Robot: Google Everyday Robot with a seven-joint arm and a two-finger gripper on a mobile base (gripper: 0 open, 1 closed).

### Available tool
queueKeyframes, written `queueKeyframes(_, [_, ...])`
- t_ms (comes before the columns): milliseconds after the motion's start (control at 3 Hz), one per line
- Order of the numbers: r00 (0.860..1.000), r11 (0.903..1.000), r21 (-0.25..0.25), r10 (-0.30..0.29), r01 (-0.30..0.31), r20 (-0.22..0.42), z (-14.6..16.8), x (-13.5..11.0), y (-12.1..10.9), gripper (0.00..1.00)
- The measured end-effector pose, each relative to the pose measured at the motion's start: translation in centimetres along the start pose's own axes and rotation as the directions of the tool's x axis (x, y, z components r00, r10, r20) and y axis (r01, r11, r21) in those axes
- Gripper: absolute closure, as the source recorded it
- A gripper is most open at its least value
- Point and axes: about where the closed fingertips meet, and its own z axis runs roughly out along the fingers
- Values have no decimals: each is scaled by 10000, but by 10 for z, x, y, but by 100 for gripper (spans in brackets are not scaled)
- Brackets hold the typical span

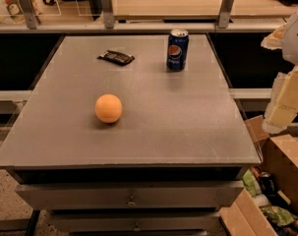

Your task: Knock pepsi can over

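White arm [297,31], cream blocky hand [284,104], right edge

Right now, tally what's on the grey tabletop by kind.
Dark-blue aluminium pepsi can, upright: 1
Round orange ball: 1
Dark flat snack wrapper: 1
Total: 3
The gripper hangs beyond the table on its right side, touching none of them.

Pepsi can [177,49] upright at upper centre on grey table [188,132], dark snack wrapper [116,57] flat to its left, orange ball [108,108] left of centre, pale gripper [282,113] at right edge, well apart from the can, cardboard box [291,161] lower right
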Motion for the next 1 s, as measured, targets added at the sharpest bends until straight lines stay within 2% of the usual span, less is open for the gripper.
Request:
queueKeyframes(667, [9998,9998,182,21,-25,180,-2,-3,-6,0])
queueKeyframes(1000, [9986,9993,359,-72,54,519,3,-11,-26,0])
